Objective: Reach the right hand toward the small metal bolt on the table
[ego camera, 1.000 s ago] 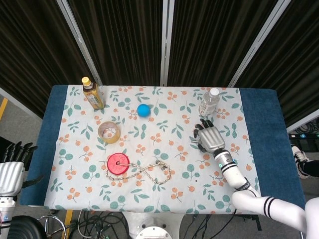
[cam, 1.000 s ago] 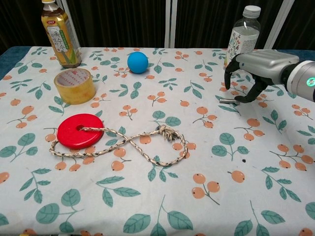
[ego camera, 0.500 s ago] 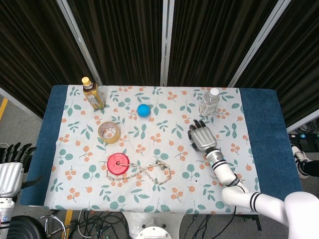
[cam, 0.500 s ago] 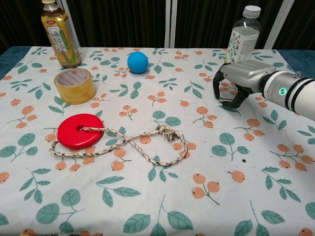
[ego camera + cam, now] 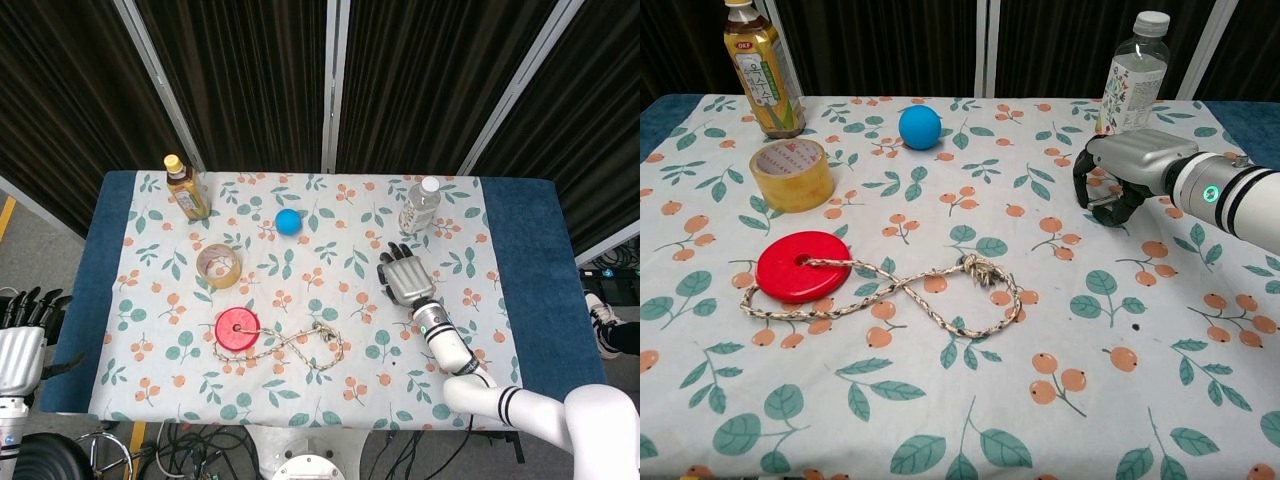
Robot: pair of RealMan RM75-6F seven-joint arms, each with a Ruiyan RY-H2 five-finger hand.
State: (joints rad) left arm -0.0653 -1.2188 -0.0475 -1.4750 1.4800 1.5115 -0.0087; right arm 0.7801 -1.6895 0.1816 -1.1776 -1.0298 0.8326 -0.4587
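The small metal bolt lies on the leaf-print tablecloth, right of centre, just in front of the water bottle. My right hand arches over it, its fingers curled down on either side and tips close to the bolt, which still rests on the cloth. From the head view the right hand covers the bolt. My left hand hangs off the table's left edge, fingers apart and holding nothing.
A water bottle stands directly behind the right hand. A blue ball, tape roll, tea bottle, red disc and a looped rope lie to the left.
My right hand slid left over the bolt and lowered, so its fingers now straddle it. In the last half second it barely moved. The left hand stayed put.
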